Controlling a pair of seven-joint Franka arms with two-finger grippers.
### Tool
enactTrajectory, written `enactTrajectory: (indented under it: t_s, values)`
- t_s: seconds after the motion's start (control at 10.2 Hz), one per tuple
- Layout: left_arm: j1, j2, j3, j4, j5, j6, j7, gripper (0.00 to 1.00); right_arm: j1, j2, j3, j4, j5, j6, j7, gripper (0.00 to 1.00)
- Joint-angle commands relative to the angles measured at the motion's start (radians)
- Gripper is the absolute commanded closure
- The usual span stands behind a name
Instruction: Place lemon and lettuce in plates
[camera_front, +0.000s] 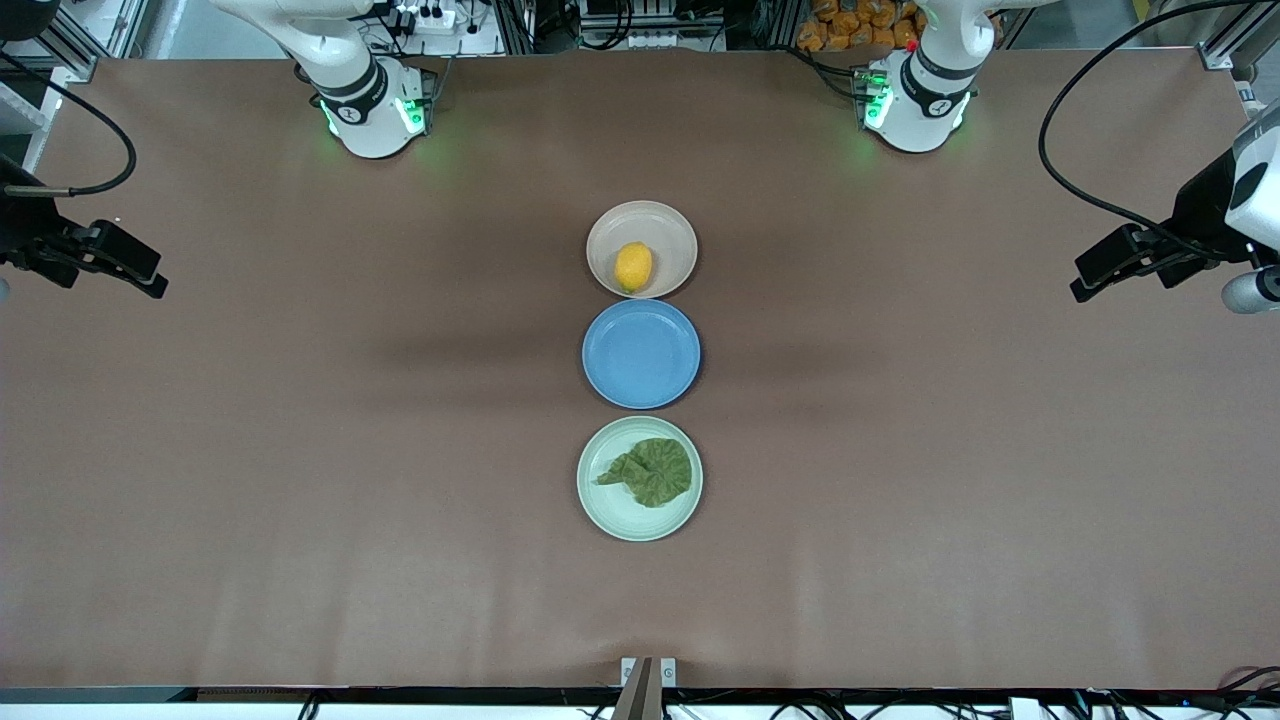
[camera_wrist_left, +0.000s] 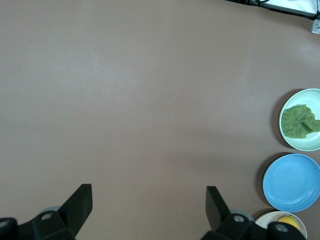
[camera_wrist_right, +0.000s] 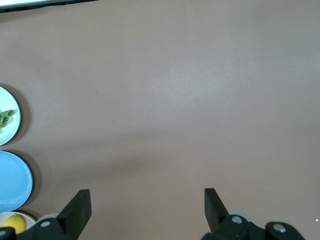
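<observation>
Resting plated, lemon (camera_front: 633, 267) far from tools.

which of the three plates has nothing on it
The blue plate, the middle one of the row. The beige plate beside it holds the lemon, and the green plate, nearest the front camera, holds the lettuce.

A bright yellow lemon (camera_front: 633, 267) sat in a beige plate (camera_front: 672, 228); dull-green crinkled lettuce (camera_front: 655, 471) in a mint plate (camera_front: 610, 510); a blue plate (camera_front: 641, 354); brown counter (camera_front: 300, 450).
</observation>
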Motion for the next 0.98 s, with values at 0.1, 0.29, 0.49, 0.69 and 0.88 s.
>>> enactTrajectory:
  t_s: [0.1,0.29,0.49,0.69,0.88]
  values:
    - [0.004,-0.009,-0.002,0.014,0.012,-0.014,-0.003,0.00,-0.006,-0.011,0.007,-0.001,-0.004,-0.008,-0.002,0.00]
    - [0.012,-0.009,0.005,0.014,0.010,-0.014,-0.003,0.00,-0.006,-0.014,0.007,-0.001,-0.004,-0.009,-0.002,0.00]
    - [0.018,-0.006,0.004,0.012,0.015,-0.014,-0.005,0.00,-0.010,-0.012,0.007,0.000,-0.004,-0.011,-0.009,0.00]
    - [0.019,-0.011,0.004,0.014,0.033,-0.018,0.000,0.00,-0.008,-0.008,0.007,0.007,-0.004,-0.011,-0.006,0.00]
    - [0.018,-0.012,0.005,0.014,0.035,-0.024,0.000,0.00,-0.008,-0.008,0.007,0.008,-0.004,-0.009,-0.009,0.00]
